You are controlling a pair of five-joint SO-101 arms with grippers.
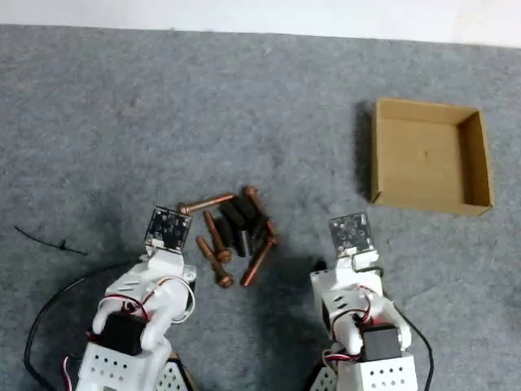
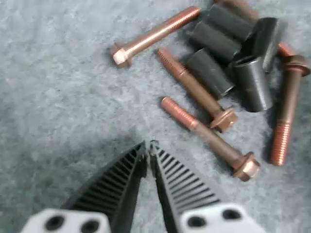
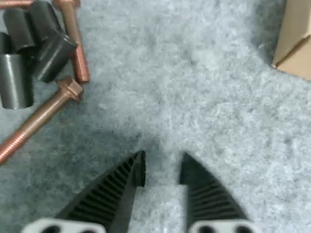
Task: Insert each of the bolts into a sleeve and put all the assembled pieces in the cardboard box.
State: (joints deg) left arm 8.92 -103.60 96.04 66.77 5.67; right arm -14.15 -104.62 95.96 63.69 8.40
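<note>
Since the cardboard box (image 1: 423,155) near the counter's (image 1: 122,122) far-right corner sits empty, nothing's done yet — bolts (image 2: 194,90) & sleeves (image 2: 252,85) lie loose, apparently unassembled, mid-counter. Left claw (image 2: 148,145) pinched closed, right claw (image 3: 160,167) slightly parted; both hold nothing, just beside the pile.

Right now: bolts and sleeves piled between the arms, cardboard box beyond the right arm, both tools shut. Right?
Not both. The left tool is shut, but the right tool is open, a gap between its tips in the right wrist view. The bolts, sleeves and cardboard box are as you say.
</note>
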